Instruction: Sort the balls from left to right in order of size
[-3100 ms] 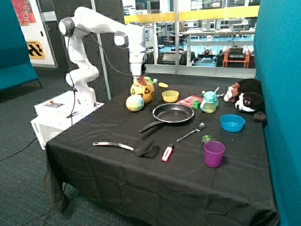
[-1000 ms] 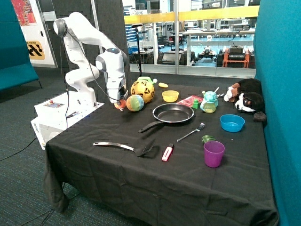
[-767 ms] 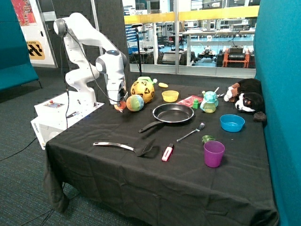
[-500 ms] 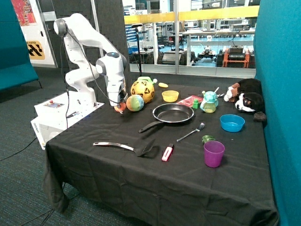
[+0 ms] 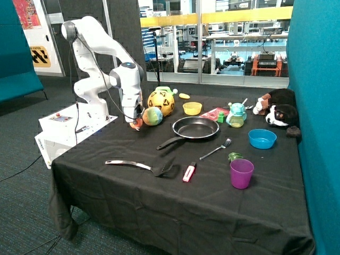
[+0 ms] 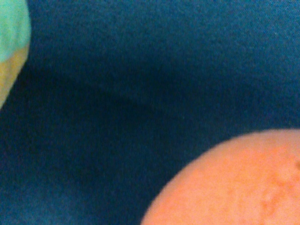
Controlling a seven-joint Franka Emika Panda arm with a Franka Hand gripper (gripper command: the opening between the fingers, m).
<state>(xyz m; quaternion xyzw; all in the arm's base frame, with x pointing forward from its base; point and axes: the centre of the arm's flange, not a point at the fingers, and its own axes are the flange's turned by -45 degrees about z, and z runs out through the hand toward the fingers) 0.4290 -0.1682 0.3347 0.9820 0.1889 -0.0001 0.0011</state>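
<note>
Outside view: we count three balls beside the frying pan on our table: one large yellow ball, one medium multicoloured ball and one small orange ball. Our gripper is closed around the small orange ball, low over the cloth.

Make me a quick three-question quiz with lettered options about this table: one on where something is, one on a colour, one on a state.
1. Where is the small orange ball?
A. in the frying pan
B. beside the multicoloured ball
C. by the purple cup

2. What colour is the bowl near the plush dog?
A. blue
B. red
C. white

3. What does the frying pan hold?
A. a fork
B. a ball
C. nothing

Answers:
1 B: it sits under the gripper, next to the multicoloured ball.
2 A: the bowl is plainly blue.
3 C: its inside shows bare.
</note>
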